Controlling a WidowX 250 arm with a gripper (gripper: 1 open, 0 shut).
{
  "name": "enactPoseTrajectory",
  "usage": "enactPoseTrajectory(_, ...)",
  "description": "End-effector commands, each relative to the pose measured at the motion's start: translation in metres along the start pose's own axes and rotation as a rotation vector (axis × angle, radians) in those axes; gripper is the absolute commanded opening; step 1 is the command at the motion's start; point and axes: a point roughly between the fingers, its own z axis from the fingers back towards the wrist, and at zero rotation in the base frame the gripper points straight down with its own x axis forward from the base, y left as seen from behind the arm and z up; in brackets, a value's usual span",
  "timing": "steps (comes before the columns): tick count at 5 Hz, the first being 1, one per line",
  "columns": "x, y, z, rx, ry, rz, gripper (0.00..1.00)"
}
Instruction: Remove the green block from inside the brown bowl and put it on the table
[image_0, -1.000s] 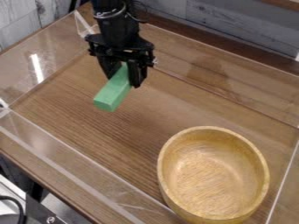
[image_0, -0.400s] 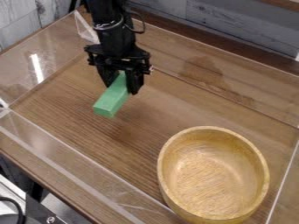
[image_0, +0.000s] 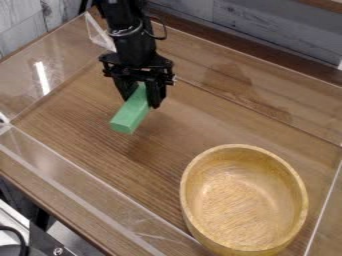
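Gripping the green block (image_0: 130, 113) by its upper end, the black hand (image_0: 139, 92) points straight down over the left-centre of the desk (image_0: 254, 110), fingers clamped on either side of the bar. Block hangs tilted, lower end angled toward the camera-left, right at the wood-grain surface; can't tell if it touches or sits just above. Brown bowl (image_0: 246, 200) stands well apart at lower right, upright, nothing inside, grain visible on its inner floor. Block is out of the bowl, over bare desk between the bowl and the far-left acrylic wall (image_0: 54, 50). Low clear walls border the desk all round, glare on the left one.
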Motion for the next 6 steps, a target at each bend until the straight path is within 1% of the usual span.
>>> enactPoseTrajectory(1,0.014,0.003,0.014,0.0,-0.059,0.016,0.0)
enactPoseTrajectory(4,0.02,0.005,0.008,-0.024,-0.033,0.045,0.0)
enactPoseTrajectory(6,0.028,-0.007,0.004,-0.052,-0.028,0.055,0.0)
